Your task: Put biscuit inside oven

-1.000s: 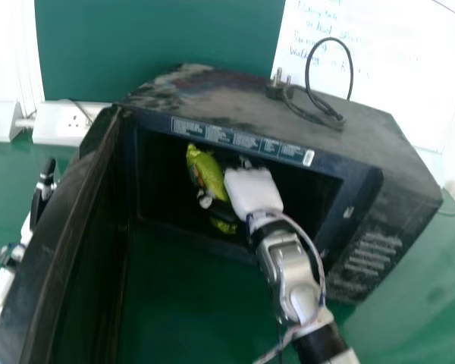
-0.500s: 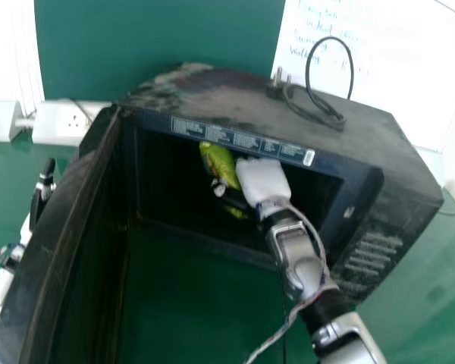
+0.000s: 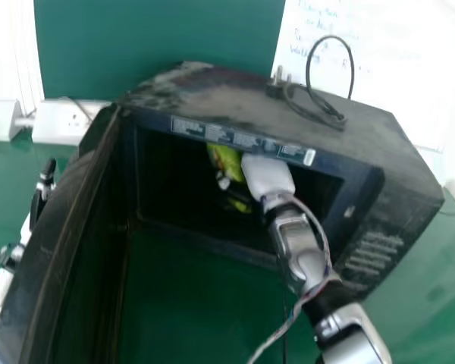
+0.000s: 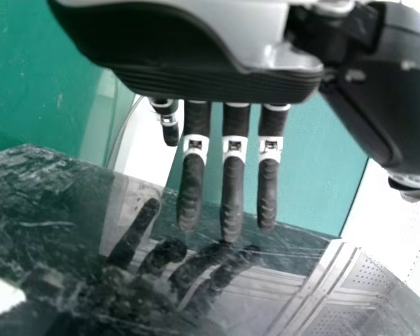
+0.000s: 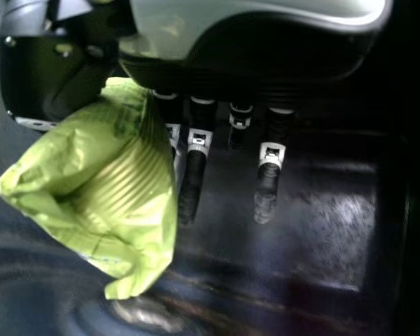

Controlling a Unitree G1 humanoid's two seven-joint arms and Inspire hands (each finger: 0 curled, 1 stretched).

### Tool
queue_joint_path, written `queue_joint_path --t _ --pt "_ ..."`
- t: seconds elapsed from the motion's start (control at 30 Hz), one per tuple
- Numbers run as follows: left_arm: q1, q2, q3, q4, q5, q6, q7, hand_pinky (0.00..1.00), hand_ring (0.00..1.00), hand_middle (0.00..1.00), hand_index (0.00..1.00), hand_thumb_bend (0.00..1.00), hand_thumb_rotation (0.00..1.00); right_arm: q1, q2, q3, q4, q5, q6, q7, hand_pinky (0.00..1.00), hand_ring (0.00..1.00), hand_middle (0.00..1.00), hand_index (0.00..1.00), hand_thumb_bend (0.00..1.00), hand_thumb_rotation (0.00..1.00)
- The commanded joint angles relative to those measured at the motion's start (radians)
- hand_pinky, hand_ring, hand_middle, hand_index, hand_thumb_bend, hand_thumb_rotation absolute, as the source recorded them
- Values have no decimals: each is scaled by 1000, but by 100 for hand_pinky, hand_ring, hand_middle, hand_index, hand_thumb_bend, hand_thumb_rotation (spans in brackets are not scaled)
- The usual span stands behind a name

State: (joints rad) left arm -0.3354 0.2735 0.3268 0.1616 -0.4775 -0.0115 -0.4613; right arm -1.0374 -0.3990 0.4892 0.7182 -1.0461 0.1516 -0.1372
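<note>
My right hand (image 3: 267, 174) pinches the biscuit packet (image 5: 129, 189) between thumb and fingers, its shiny lime-green wrapper crumpled, a row of curved ridges across one side. We're both inside the dark oven (image 3: 341, 140), its door (image 3: 53, 235) open. Beyond that door is my left hand (image 3: 41, 199), fingers straight and a little apart

Biscuit packet (image 5: 129, 189) in thin, crinkled green plastic, glossy along folds. Microwave oven (image 3: 227, 98) with dark top, dull and smudged; cavity floor (image 5: 322, 238) smooth, low sheen, scuffed with pale marks. Oven door (image 3: 57, 220) dark, smooth, partly glossy, scuffed at edge. Right hand (image 3: 267, 174) smooth-shelled, its black fingers (image 5: 266, 199) ridged at pads. Power cord (image 3: 352, 72) smooth, plastic-looking. Green counter (image 3: 409, 303) smooth, faintly shiny. Socket box (image 3: 59, 125) white plastic.
</note>
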Motion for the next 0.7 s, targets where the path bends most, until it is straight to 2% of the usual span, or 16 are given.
queue_joint_path --t 0.0,0.03,0.07,0.2,0.27,0.37,0.53,0.67 --pt "7 -1 0 9 2 -17 -9 23 30 40 49 52 9 31 -18 16 -64 -9 37 66 43 61 67 71 82 19" --pt "7 -1 -1 11 4 -20 -10 23 30 41 49 52 9 40 -23 22 -88 -14 49 95 44 65 71 75 87 22" --pt "7 -1 -1 11 4 -22 -11 23 30 40 49 52 9 48 -29 27 -110 -20 60 120 43 64 71 77 89 24" --pt "11 -1 0 -1 -6 -3 -5 23 30 40 49 52 8 76 -45 37 -196 -41 107 226 39 60 71 82 91 30" --pt "12 0 1 -1 -9 -2 -9 24 31 41 49 52 8 88 -49 35 -238 -46 127 275 41 63 75 84 90 34" --pt "10 0 1 1 -7 -5 -7 24 30 41 49 52 8 99 -54 32 -292 -53 160 356 42 65 77 85 89 39" --pt "9 2 -1 6 3 -17 -7 23 30 40 49 52 9 130 -91 25 -452 -65 190 549 41 59 72 83 88 46" --pt "7 3 -1 12 5 -26 -14 23 30 41 49 52 9 175 -121 5 -604 -80 219 698 47 65 75 85 90 48"
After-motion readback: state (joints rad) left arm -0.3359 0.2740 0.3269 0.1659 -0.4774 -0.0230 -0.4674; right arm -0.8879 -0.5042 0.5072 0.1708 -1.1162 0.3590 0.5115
